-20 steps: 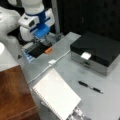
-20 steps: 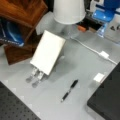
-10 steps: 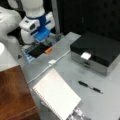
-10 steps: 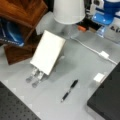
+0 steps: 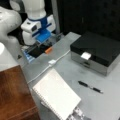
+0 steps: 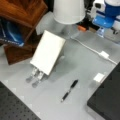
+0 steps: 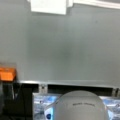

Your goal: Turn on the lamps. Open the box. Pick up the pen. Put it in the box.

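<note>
Hand seemingly low by cable, box closed, pen untouched

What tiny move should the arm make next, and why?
Probably ease the gripper toward the white switch on the cable, likely the lamp switch. The box is shut and the pen lies on the table, so later steps look unstarted.
</note>
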### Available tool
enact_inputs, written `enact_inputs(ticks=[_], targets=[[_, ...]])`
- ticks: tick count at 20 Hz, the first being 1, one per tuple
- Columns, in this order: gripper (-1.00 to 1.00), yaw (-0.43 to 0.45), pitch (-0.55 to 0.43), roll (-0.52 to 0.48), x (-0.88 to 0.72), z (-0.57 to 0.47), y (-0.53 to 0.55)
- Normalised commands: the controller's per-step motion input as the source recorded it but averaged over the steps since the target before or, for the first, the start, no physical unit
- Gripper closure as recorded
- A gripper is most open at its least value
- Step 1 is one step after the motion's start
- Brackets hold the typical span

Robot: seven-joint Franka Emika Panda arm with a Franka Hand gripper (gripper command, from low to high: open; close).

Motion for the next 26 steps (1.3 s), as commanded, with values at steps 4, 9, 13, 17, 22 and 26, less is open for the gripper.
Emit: enact_inputs(ticks=[4,9,13,17,22,26], targets=[[1.00,0.029,-0.077,0.042,0.01,-0.27,0.07],[1.00,0.061,-0.077,0.061,-0.08,-0.31,0.07],[1.00,0.074,-0.142,0.058,-0.16,-0.34,0.08],[1.00,0.081,-0.197,0.058,-0.20,-0.34,0.07],[1.00,0.099,-0.229,0.060,-0.26,-0.31,0.07],[1.00,0.105,-0.221,0.065,-0.33,-0.35,0.09]])
